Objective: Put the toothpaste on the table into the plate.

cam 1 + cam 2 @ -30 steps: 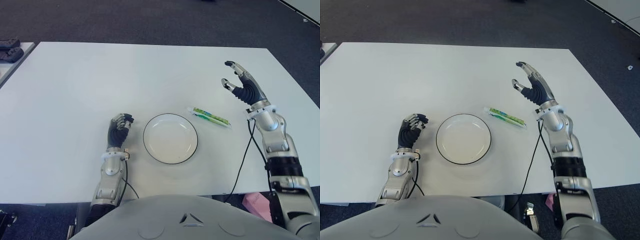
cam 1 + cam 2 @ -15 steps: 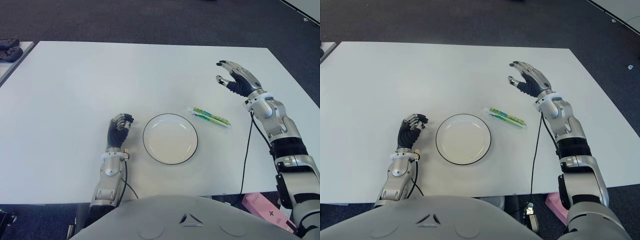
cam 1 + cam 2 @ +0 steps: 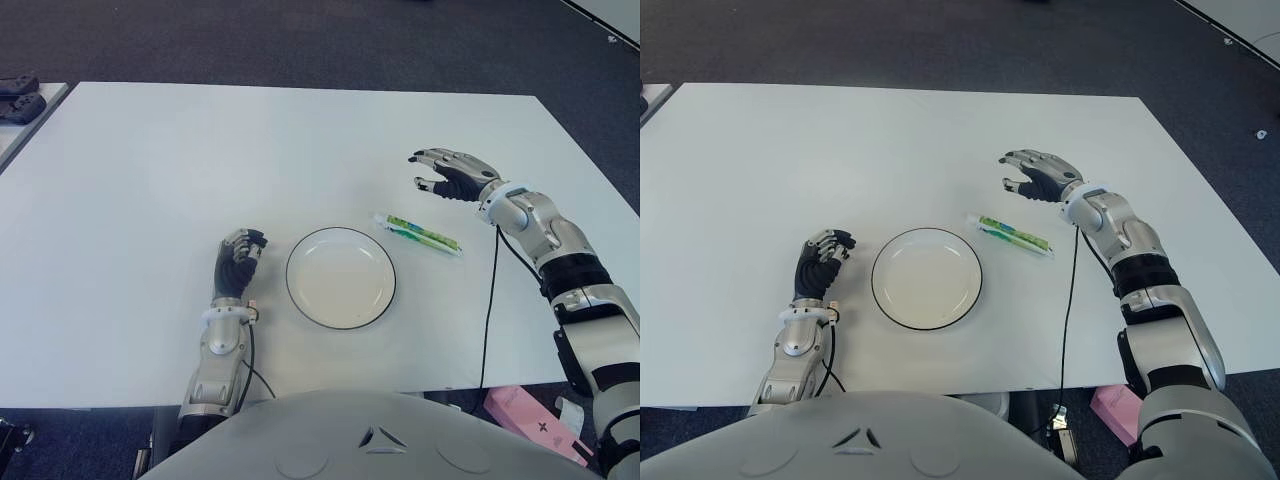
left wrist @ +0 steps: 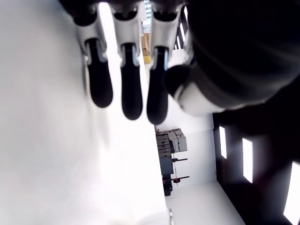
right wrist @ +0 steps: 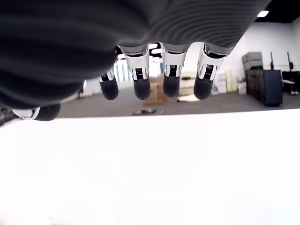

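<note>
white table (image 3: 150, 180), dark carpet (image 3: 300, 40), black objects (image 3: 20, 100)

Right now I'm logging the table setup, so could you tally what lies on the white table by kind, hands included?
Toothpaste tube: 1
Plate: 1, holding nothing
Robot hands: 2, the left hand curled beside the plate's left side, the right hand open beyond the tube, holding nothing
Total: 4, on one white table
</note>
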`<state>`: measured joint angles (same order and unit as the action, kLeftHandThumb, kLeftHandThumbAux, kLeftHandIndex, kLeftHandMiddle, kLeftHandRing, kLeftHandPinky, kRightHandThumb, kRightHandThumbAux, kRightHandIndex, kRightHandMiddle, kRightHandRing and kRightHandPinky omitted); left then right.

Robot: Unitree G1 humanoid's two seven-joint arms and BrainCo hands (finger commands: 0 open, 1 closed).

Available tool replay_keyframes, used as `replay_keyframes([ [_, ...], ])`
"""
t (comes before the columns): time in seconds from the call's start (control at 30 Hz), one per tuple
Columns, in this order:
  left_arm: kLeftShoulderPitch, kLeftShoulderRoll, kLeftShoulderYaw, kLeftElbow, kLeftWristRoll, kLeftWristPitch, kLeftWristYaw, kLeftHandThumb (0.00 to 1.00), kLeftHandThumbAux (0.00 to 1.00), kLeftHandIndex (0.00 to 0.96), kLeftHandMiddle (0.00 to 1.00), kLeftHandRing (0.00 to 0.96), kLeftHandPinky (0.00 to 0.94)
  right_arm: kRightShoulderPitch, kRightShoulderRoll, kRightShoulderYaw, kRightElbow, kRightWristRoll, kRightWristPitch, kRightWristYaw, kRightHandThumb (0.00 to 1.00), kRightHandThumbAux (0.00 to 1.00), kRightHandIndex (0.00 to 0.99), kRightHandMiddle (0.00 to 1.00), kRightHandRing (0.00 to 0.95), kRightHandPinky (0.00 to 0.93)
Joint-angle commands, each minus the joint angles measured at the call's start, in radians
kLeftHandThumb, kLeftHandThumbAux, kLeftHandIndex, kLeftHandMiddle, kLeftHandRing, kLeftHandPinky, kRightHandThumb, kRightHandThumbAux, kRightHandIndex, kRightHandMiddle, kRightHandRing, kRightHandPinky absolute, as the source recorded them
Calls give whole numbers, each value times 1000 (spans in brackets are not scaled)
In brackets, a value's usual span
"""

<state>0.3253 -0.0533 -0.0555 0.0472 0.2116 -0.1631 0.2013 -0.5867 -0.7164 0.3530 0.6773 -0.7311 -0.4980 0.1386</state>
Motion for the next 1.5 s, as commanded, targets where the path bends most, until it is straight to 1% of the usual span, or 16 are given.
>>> replay_keyframes([
  [0.03,25,-5,-2,4,-1,32,5,708,720,426,457,429,420,-42,-21,73,48,-51,-40,68,584,83,0,0,0,0],
  [0.17,30,-8,-3,-1,-3,33,5,709,720,425,455,426,419,-59,-28,106,60,-66,-55,103,579,83,0,0,0,0],
  [0.37,36,-13,-7,-14,10,51,14,709,720,426,463,435,429,-65,-25,185,63,-108,-77,196,567,90,0,0,0,0],
  [0.6,35,-15,-8,-18,8,72,11,707,720,426,465,440,429,-78,-30,230,88,-120,-117,254,554,91,0,0,0,0],
  [0.77,37,-19,-7,-18,-4,66,9,706,720,425,466,440,426,-73,-38,256,83,-137,-140,273,545,94,0,0,0,0],
  [0.93,40,-21,-7,-20,-10,59,10,706,721,424,463,437,425,-63,-49,266,63,-139,-146,291,541,96,0,0,0,0],
  [1.17,41,-22,-7,-24,-11,60,12,706,721,423,462,436,425,-28,-74,271,10,-137,-142,310,546,106,0,0,0,0],
  [1.3,42,-24,-8,-30,-11,63,13,707,721,424,460,434,423,31,-118,257,-91,-125,-133,336,534,106,0,0,0,0],
  [1.5,46,-25,-9,-35,-8,63,15,708,721,424,455,429,421,92,-158,229,-209,-105,-108,378,501,99,0,0,0,0],
])
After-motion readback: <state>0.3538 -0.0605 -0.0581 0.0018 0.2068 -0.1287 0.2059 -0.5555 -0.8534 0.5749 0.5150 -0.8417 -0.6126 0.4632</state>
